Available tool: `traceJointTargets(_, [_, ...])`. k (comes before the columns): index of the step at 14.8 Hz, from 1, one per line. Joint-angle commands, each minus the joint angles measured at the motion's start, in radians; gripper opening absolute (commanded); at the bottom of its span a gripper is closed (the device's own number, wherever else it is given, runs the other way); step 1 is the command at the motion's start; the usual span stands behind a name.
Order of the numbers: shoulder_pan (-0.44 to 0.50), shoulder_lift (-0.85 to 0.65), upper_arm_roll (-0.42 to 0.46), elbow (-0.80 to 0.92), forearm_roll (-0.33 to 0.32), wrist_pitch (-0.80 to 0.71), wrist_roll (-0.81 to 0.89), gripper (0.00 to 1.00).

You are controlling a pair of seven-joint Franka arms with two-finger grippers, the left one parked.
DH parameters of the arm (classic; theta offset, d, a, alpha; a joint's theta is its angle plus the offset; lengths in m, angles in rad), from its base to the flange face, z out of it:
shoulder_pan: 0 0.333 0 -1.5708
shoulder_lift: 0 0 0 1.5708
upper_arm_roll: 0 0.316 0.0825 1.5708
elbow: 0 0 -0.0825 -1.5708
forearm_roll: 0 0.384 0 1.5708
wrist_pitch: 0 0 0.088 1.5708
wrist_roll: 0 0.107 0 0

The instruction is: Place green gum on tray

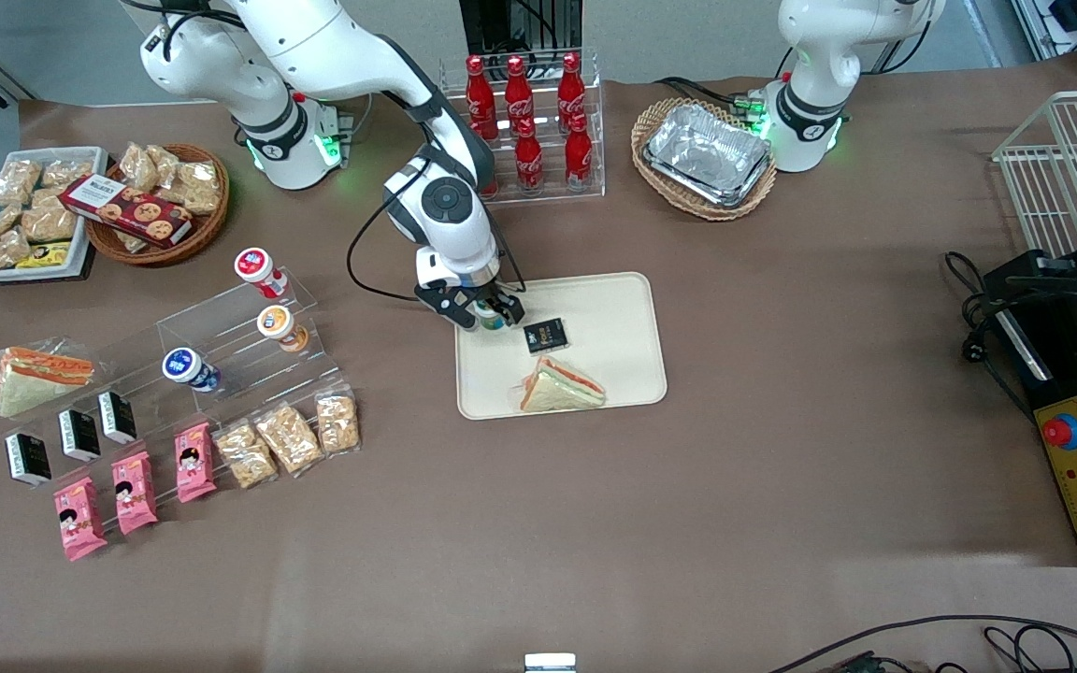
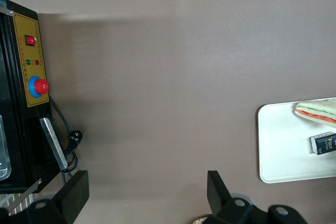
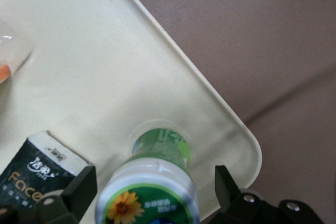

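While standing upright on the tray [image 3: 173,72], green gum [image 3: 153,195] sits between the fingers [image 3: 81,190] | gripper [image 1: 485,313] spread wide, not touching it | black packet [image 3: 37,169] just beside

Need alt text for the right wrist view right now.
The green gum stands upright on the tray between the open end effector fingers, beside a black packet. Brown table shows past the tray's rounded corner.

The green gum [image 3: 155,182] is standing upright on the tray [image 3: 94,66], near its rounded corner. The gripper [image 3: 152,184] has its fingers spread open on either side, not touching it. A black packet [image 3: 39,174] lies just beside it.
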Motion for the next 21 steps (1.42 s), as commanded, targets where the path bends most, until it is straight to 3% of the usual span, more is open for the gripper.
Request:
traceJointTargets(1, [0.005,-0.013,-0.008,-0.012,0.005,0.014,-0.003,1.00])
traceJointTargets(4, [-0.006,-0.067,-0.010,-0.009,0.004,-0.039,-0.041,1.00])
traceJointTargets(10, [-0.032,-0.219,-0.017,0.057,0.005,-0.324,-0.167,1.00])
traceJointTargets(17, [-0.133,-0.249,-0.026,0.521,0.019,-0.893,-0.369,1.00])
traceJointTargets(21, [-0.235,-0.260,-0.029,0.648,0.011,-1.061,-0.594,1.00])
